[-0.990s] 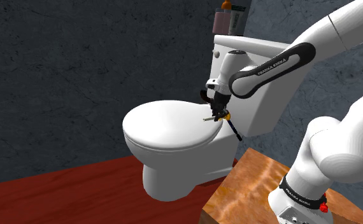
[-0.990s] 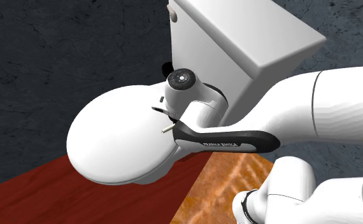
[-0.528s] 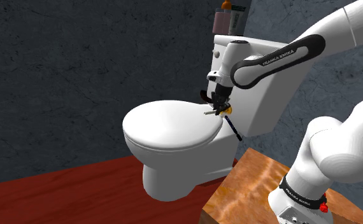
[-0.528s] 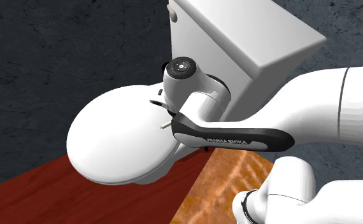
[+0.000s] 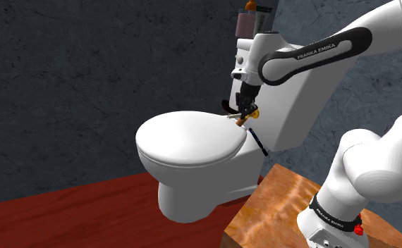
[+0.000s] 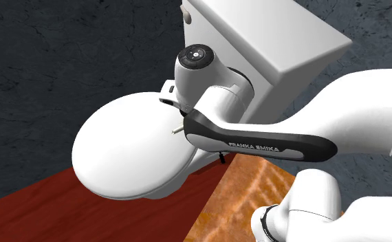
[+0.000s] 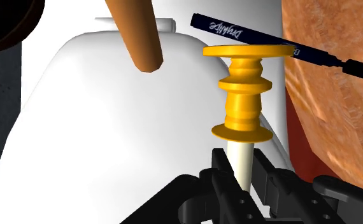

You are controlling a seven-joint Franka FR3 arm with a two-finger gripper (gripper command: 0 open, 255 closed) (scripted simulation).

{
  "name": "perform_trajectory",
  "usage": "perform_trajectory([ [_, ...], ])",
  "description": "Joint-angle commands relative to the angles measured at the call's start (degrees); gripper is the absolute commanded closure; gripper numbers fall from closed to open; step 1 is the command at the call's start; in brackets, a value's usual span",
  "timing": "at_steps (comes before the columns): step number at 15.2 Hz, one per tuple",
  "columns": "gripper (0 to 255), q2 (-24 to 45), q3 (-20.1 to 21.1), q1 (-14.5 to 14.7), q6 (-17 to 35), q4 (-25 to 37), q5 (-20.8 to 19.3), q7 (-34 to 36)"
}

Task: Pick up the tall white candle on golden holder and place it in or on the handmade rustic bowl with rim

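1. The end effector (image 7: 241, 177) was clamped on the white candle (image 7: 241, 156), with its black fingers (image 7: 220, 173) pressing the stem from both sides.
2. The candle's golden holder (image 7: 244, 95) pointed away from the hand, its flat base farthest out.
3. In the shoulder view the end effector (image 5: 245, 109) held the candle over the rear edge of the toilet lid (image 5: 185, 144), close in front of the tank (image 5: 291, 113).
4. A dark bowl (image 5: 225, 107) sat at the lid's rear edge, just beside the end effector and partly hidden by it.
5. A black marker pen (image 7: 269, 39) lay slanted off the lid's rear edge, on the side of the wooden stand (image 5: 277, 204).
6. A brown rod (image 7: 135, 32) reached over the lid near the holder.
7. Bottles (image 5: 252, 21) stood on the tank's top.
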Motion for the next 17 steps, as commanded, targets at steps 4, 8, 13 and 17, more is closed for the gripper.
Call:
perform_trajectory([
  [4,255,0.5,-0.7,0.0,-2.5,3.2,0.5,-1.6],
  [8,255,7.4,-5.3,0.0,-1.2,9.6,2.2,-7.6],
  [13,255,17.0,-10.8,0.3,-0.6,18.8,7.2,-16.1],
  [17,255,25.6,-14.2,-0.4,-1.2,27.4,13.5,-23.7],
])
